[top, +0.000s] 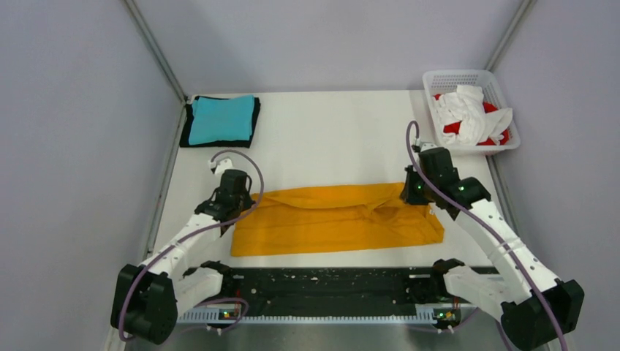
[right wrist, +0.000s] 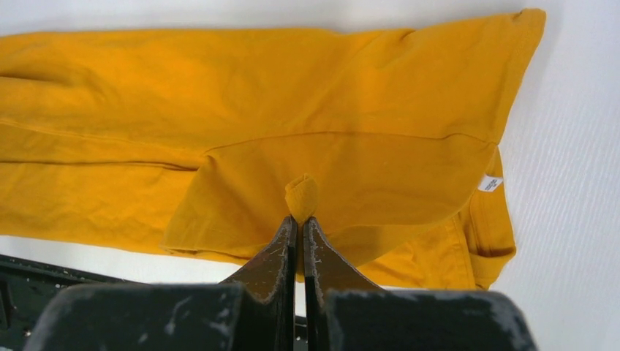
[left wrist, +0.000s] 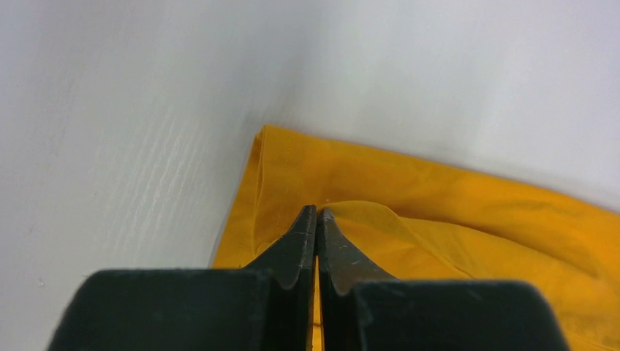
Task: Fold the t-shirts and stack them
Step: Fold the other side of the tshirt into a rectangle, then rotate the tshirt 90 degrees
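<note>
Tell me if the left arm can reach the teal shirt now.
Probably, but not freely: only bare table lies between the left gripper and the teal shirt, yet its jaws are shut on the orange-yellow shirt, so it must release first.

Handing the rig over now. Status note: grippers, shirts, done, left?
Left gripper: shut on the orange-yellow shirt, at its left end.
Right gripper: shut on a pinch near its right end.
That shirt lies mid-table, folded to a long band.
Done: teal shirt folded on the black shirt, far left.
Left: finish and stack the orange-yellow one; white shirt and red shirt crumpled in the basket, far right.
</note>
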Action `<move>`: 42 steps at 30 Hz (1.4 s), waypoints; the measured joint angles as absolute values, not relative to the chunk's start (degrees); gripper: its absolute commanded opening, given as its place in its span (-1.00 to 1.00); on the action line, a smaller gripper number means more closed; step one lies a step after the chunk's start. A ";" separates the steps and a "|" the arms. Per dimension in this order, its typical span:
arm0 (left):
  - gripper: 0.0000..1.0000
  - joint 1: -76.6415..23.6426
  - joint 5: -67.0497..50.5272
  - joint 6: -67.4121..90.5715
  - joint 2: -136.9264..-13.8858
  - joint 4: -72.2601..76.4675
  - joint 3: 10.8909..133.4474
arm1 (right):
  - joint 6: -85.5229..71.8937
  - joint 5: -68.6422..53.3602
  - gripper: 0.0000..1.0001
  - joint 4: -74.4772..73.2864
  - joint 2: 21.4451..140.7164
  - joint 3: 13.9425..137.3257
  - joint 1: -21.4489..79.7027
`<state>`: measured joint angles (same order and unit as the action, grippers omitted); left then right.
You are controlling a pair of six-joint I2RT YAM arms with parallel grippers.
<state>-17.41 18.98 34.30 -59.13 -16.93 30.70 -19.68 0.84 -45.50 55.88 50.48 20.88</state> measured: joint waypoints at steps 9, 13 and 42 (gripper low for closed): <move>0.48 -18.57 19.55 41.54 -56.10 -21.91 28.25 | -23.70 -0.27 -0.56 -45.63 55.70 44.88 20.88; 0.97 -18.59 20.82 45.78 -50.33 -29.10 28.60 | -27.24 -3.11 0.02 -47.48 54.81 40.97 20.88; 0.97 -23.38 7.84 46.09 -76.90 -22.11 38.35 | -35.68 -3.73 0.97 -25.17 71.83 35.05 13.28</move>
